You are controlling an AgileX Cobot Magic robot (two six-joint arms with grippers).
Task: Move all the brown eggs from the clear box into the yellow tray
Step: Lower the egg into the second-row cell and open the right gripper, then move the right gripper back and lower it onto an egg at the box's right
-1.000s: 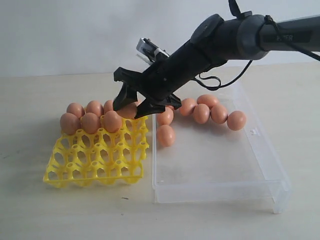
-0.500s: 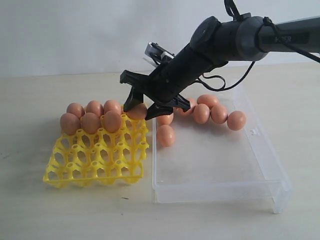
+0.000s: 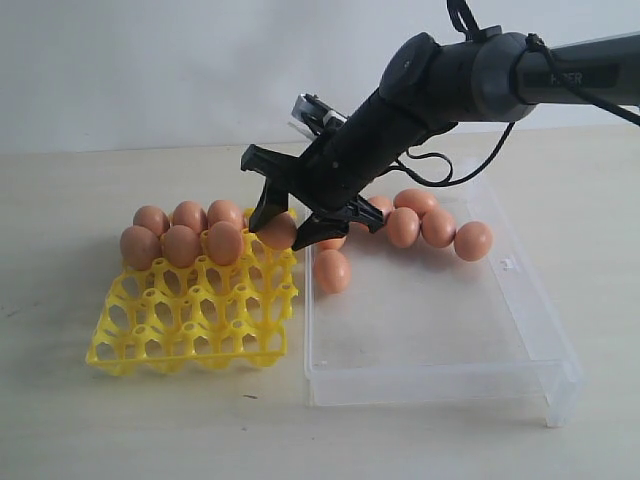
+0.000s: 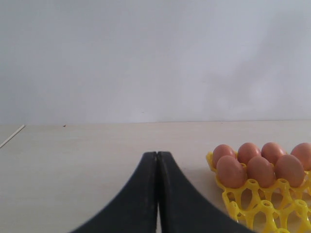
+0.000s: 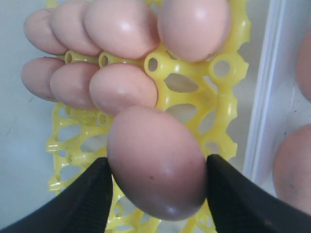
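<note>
Egg above yellow tray point(image 3: 185, 358)
Right jaws clasp one brown egg point(image 5: 155, 165); lower it straight into the empty cup, then release gently.

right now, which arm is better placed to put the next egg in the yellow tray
Right. The right fingers hold a brown egg over the yellow tray, next to the seated eggs. The left fingers are shut, empty, short of the tray.

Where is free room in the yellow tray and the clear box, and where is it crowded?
Free: the front rows of the yellow tray and the near half of the clear box. Crowded: the tray's back rows, lined with brown eggs, and the box's far end.
</note>
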